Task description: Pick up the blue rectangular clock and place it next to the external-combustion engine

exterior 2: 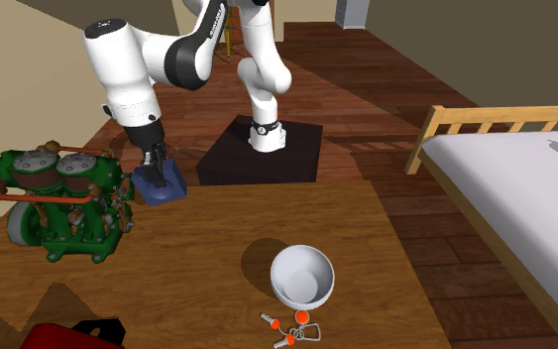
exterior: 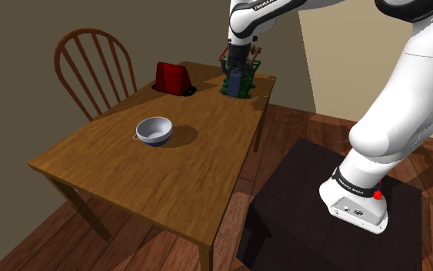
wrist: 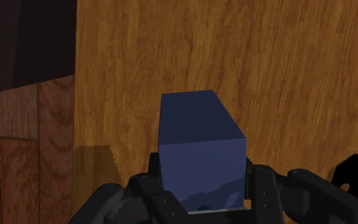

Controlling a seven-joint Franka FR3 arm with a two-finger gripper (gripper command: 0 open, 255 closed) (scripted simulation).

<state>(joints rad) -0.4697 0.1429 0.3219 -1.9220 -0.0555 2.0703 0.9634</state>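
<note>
The blue rectangular clock [exterior 2: 164, 184] is clasped between the fingers of my gripper [exterior 2: 155, 164], which is shut on it. It hangs at or just above the wooden table [exterior 2: 217, 228], close beside the green external-combustion engine [exterior 2: 58, 203] with its red pipes. In the shoulder view the gripper [exterior: 238, 68] holds the clock [exterior: 235, 81] right in front of the engine [exterior: 251, 83] at the table's far corner. The wrist view has the clock [wrist: 199, 146] sticking out from the gripper [wrist: 203, 194] over the table [wrist: 266, 63] near its edge.
A white bowl [exterior: 154, 131] stands mid-table, and a red object [exterior: 173, 78] sits at the far side. Small keys [exterior 2: 291, 330] lie by the bowl [exterior 2: 302, 276]. A wooden chair [exterior: 95, 58] stands behind the table, a bed [exterior 2: 514, 188] off to one side, and the dark stand [exterior: 338, 215] beside the table.
</note>
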